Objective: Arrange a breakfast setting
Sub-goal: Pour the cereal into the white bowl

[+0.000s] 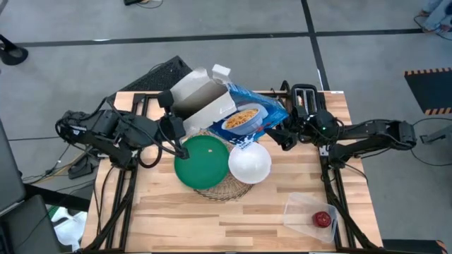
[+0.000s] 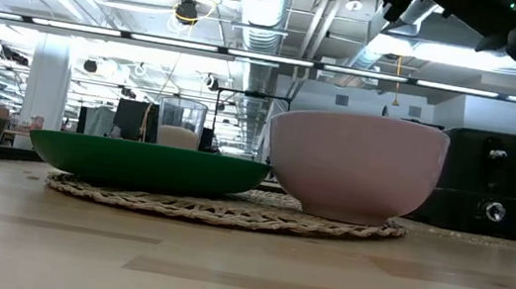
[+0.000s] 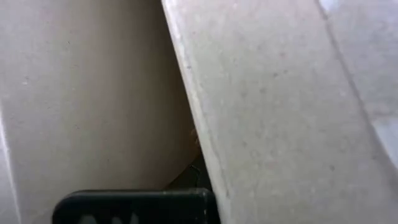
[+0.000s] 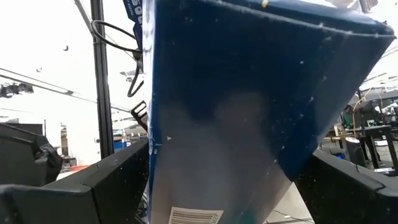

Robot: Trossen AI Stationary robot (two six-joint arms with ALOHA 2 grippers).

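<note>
Right gripper (image 1: 282,134) is clamped on the blue cereal box (image 1: 247,116), both fingers pressed against its sides in the right wrist view, box (image 4: 249,112) tilted and filling the picture. Left gripper (image 1: 171,129) sits at the box's opened cardboard flaps (image 1: 201,95); its wrist view shows only pale cardboard (image 3: 280,93) up close, so I cannot tell whether that gripper is clenched or released.

Out from there: the box hangs above the far part of the table (image 1: 176,212), over the back edge of the round wicker mat (image 1: 222,189). On the mat, green plate (image 1: 202,161) and white bowl (image 1: 249,163) sit side by side, rims just about touching (the low view shows both flat on the mat, bowl (image 2: 353,167) empty-looking from this level).

The near half of the table is open wood. Near the front right corner lies a clear plastic tub (image 1: 311,212) with the small red apple (image 1: 322,219) inside.

The low view catches 1 clear glass (image 2: 181,122) behind the plate (image 2: 146,162), and the black toaster (image 2: 483,179) behind the bowl.
</note>
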